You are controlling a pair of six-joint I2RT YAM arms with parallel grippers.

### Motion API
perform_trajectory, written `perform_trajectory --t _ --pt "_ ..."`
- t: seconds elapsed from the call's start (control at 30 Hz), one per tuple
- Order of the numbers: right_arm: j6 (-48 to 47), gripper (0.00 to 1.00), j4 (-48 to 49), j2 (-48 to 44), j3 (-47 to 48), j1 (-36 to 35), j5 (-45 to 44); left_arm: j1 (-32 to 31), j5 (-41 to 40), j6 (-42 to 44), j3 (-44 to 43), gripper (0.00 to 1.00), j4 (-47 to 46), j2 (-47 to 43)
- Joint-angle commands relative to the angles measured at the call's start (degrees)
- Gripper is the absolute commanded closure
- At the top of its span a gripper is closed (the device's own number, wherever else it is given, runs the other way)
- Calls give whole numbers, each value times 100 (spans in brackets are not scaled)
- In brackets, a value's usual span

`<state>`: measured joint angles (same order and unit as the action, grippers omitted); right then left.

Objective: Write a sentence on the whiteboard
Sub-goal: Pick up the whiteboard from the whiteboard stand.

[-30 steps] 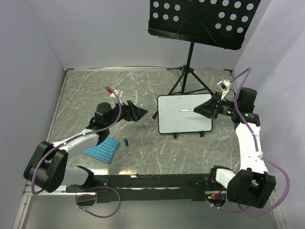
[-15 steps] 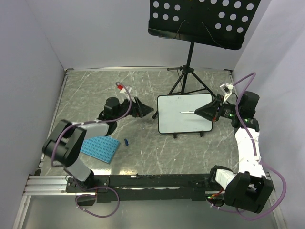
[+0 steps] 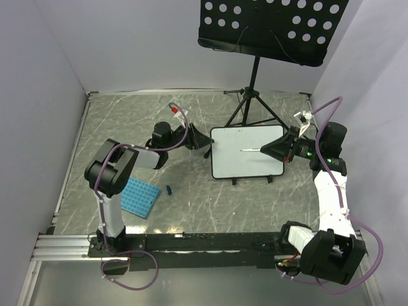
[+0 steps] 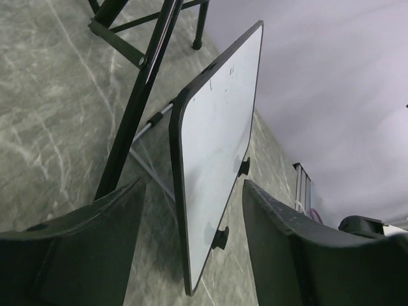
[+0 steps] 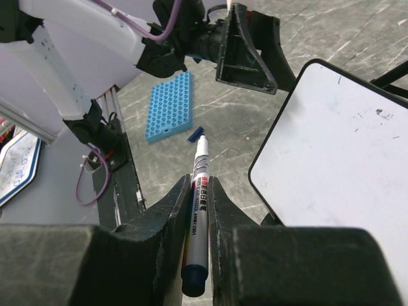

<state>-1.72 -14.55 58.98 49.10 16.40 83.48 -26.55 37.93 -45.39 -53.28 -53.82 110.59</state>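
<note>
The whiteboard (image 3: 247,153) stands on its short black feet at the middle right of the table, and its face shows only faint specks, no blue script. My right gripper (image 3: 273,147) is shut on a white marker (image 3: 250,148) whose tip hovers over the board's upper middle. In the right wrist view the marker (image 5: 199,204) lies between the shut fingers and the board (image 5: 347,146) is to the right. My left gripper (image 3: 205,138) is open and empty at the board's left edge. In the left wrist view that edge (image 4: 220,127) shows between the open jaws (image 4: 191,191).
The music stand's black perforated tray (image 3: 271,25) hangs over the back, and its tripod legs (image 3: 245,108) stand just behind the board. A blue studded plate (image 3: 139,199) and a small blue marker cap (image 3: 169,190) lie on the left of the marbled table (image 3: 191,210).
My left arm has swung right, carrying its open gripper from the table's left-middle up to the board's left edge. The right gripper shifted slightly, then held still with the marker.
</note>
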Motion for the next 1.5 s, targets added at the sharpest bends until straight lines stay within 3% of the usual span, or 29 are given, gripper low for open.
perform_trajectory --t 0.0,0.43,0.87,1.13,1.27,1.4,1.47 --pt "-74 100 207 8 21 47 186 -17 381 -313 -253 35 -734 332" --pt "-136 100 110 35 47 74 195 -351 443 -199 -790 51 -410 736" --pt "-110 100 145 52 29 91 203 -325 346 -532 -745 52 -884 745" --pt "-110 100 145 43 29 109 212 -299 566 -498 -1088 61 -603 965" --pt "-101 100 154 35 29 117 221 -307 663 -532 -1185 75 -577 1026" --pt "-101 100 163 43 21 118 221 -299 768 -629 -1238 97 -691 1062" --pt "-110 100 145 61 29 117 221 -307 821 -708 -1229 99 -857 1062"
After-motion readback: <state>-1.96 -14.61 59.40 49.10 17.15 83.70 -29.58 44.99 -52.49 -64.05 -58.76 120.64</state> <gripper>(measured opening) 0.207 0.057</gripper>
